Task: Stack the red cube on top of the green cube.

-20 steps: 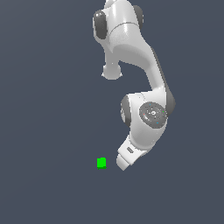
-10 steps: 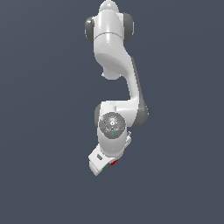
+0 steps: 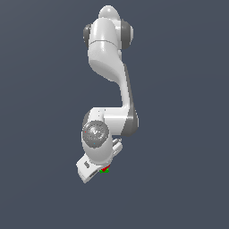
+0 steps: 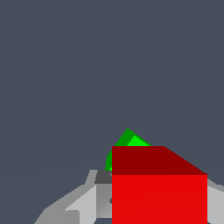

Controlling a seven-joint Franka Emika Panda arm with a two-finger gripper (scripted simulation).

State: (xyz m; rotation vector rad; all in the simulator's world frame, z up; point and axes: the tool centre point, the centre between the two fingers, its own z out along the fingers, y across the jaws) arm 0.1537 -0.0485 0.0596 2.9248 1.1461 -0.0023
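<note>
Smooth, simulator-flat finishes throughout.
The Panda arm [image 3: 107, 67] has a glossy white plastic-looking shell with soft highlights (joint rings are darker grey, satin). The red cube [image 4: 159, 188] and green cube [image 4: 127, 144] look matt, untextured, uniformly coloured; the ground [image 3: 179, 134] is flat matt slate-grey.

Red cube [image 4: 159, 199], green cube [image 4: 131, 142], seemingly plain

Beneath me there is only a flat, uniform slate-grey surface [image 3: 179, 134], filling the exterior view from edge to edge with no seams, markings or borders. My wrist view shows that same plain grey ground [image 4: 65, 65], evenly lit, its texture too smooth to tell apart anywhere.
</note>
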